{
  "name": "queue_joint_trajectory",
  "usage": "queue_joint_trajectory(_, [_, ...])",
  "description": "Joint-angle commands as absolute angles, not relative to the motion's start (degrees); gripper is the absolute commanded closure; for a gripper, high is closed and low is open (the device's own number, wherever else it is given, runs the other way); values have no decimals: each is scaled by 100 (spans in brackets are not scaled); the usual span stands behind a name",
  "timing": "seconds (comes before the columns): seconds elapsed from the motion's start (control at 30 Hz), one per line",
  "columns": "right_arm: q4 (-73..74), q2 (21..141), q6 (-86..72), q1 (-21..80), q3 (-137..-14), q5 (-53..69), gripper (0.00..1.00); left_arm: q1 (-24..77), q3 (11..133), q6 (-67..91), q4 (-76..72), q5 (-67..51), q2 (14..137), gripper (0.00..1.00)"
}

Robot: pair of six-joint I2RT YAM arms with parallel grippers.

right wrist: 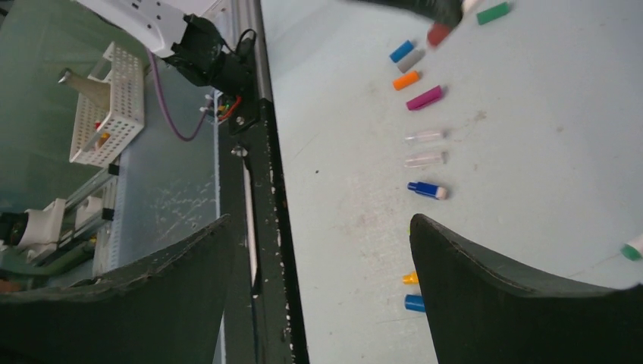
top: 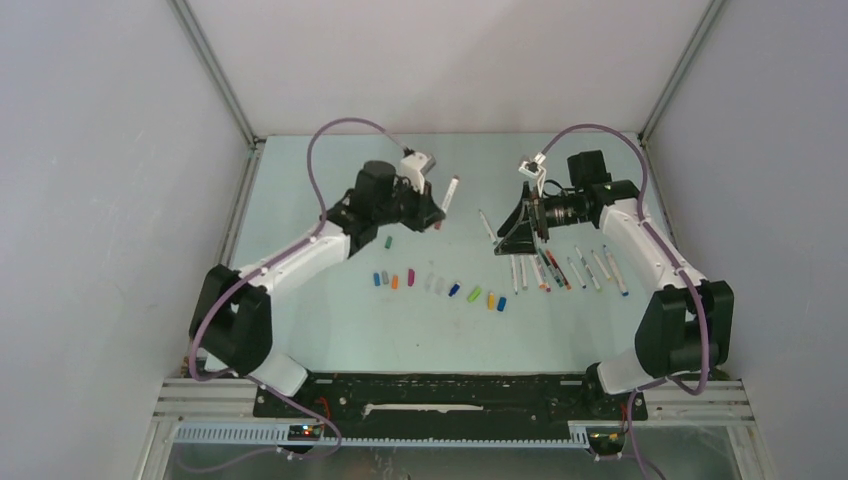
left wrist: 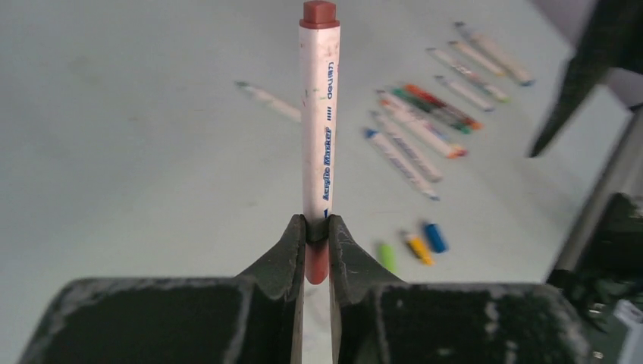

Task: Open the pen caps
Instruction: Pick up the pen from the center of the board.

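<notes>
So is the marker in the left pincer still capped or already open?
Capped. In the left wrist view the left pincer is shut on the acrylic marker, whose red-brown cap still sits on the near end between the jaws.

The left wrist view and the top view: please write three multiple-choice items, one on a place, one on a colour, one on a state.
1. Where do the loose caps lie?
A. in a row between the arms
B. in a basket
C. on the pens

2. What colour is the cap on the held marker?
A. green
B. red-brown
C. yellow

3. How is the right claw?
A. shut on a pen
B. shut, empty
C. open

Answers: 1 A, the top view shows the row on the table. 2 B, seen at the left claw. 3 C, fingers wide apart.
</notes>
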State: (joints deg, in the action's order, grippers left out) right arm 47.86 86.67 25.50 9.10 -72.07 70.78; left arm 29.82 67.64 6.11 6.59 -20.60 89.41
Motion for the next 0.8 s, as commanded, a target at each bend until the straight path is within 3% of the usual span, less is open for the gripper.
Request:
queue_joint_trajectory(0.0, [3139, 8210, 1073, 877, -6670, 7695, 15, 3494, 5448, 2393, -2172, -2500, 8277, 100])
queue_joint_trajectory(0.23, [419, 7981, -1560, 873, -5685, 7149, 13, 4228, 4530, 3460, -3725, -1766, 8144, 100])
queue_joint_trajectory(0.5, [-762, 7968, -2315, 896, -5272, 7154, 13, 4607, 4459, 3831, -4231, -1615, 8391, 100])
queue_joint_trajectory(0.77, [-841, 7833, -2332, 825, -5246, 7084, 16, 4740, 4522, 3936, -4306, -1678, 8575, 100])
